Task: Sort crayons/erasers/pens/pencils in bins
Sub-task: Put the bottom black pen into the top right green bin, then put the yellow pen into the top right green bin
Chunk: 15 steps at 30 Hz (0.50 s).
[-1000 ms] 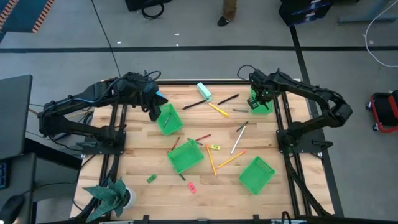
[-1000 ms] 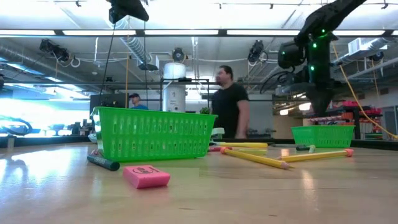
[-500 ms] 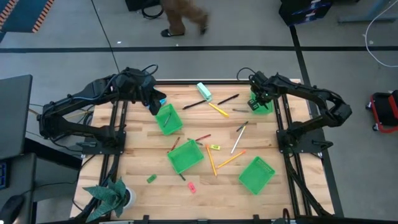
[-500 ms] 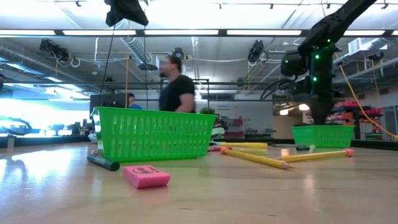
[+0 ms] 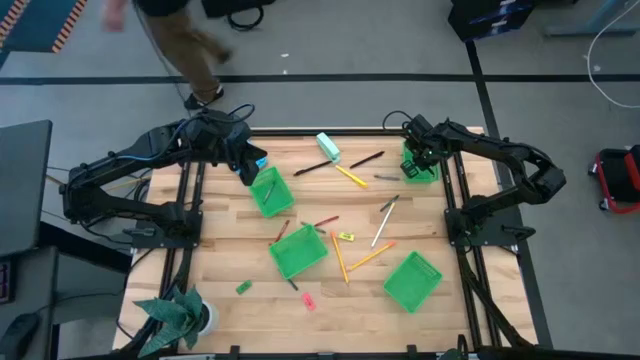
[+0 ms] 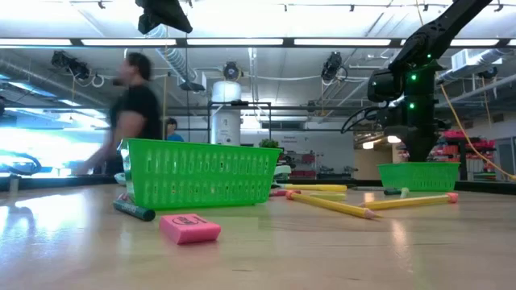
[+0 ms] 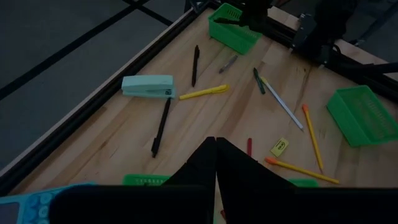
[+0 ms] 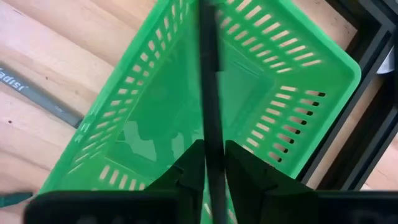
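My right gripper [image 5: 421, 160] hangs over the far-right green bin [image 5: 420, 168], pointing steeply down and shut on a dark pen [image 8: 208, 93]. My left gripper [image 7: 216, 146] is shut on nothing. It hovers high above the far-left bin [image 5: 272, 191]. Two more bins [image 5: 298, 252] [image 5: 412, 281] sit nearer. Loose on the wood lie dark pens [image 5: 313, 167] [image 5: 367, 159], a yellow pen [image 5: 351, 177], pencils [image 5: 339, 258] [image 5: 371, 256] [image 5: 382, 222], crayons [image 5: 326, 221] and small erasers [image 5: 308, 300] [image 5: 243, 287] [image 5: 345, 237]. My right gripper has the dark pen's shaft [image 8: 210, 134] between its two fingers, which come at it from above and slant down. The pen runs on past the fingers over the bin's floor. Which end the fingers hold is hidden by them.
A teal stapler [image 5: 328, 146] lies at the far edge and a blue calculator [image 7: 31, 202] at the far left. A potted plant [image 5: 180, 315] stands at the near-left corner. A person walks past beyond the table [image 6: 133, 113]. The pink eraser [image 6: 189, 228] lies nearest the low camera.
My right gripper has sunk a little toward the far-right bin with the pen between its fingers. The person behind the table has walked across toward the left.
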Each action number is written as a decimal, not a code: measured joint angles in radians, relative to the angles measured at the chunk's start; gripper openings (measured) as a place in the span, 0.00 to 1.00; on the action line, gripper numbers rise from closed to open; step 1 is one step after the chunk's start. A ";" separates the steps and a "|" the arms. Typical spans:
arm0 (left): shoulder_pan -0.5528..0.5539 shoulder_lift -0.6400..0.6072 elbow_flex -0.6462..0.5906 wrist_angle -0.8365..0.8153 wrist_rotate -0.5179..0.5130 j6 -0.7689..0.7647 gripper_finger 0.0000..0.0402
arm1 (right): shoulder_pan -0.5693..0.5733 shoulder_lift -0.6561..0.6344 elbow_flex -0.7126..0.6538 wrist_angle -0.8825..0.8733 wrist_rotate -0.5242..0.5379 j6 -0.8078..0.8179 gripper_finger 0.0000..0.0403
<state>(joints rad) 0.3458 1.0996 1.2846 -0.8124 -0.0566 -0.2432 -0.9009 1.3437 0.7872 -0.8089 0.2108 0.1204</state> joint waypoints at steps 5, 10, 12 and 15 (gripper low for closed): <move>0.000 0.000 0.000 0.000 0.000 0.001 0.06 | 0.000 -0.001 0.000 -0.005 0.000 -0.003 0.25; 0.000 0.000 0.000 0.000 0.000 -0.002 0.03 | 0.000 -0.025 0.024 -0.033 -0.002 0.001 0.28; 0.000 0.000 0.000 0.000 0.000 -0.007 0.03 | 0.003 -0.042 0.054 -0.048 -0.011 0.014 0.28; 0.000 0.000 0.000 0.000 -0.001 -0.010 0.04 | 0.032 -0.067 0.091 -0.050 -0.027 0.002 0.27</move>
<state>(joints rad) 0.3458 1.0996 1.2846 -0.8127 -0.0572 -0.2535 -0.8685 1.2769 0.8785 -0.8586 0.1838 0.1227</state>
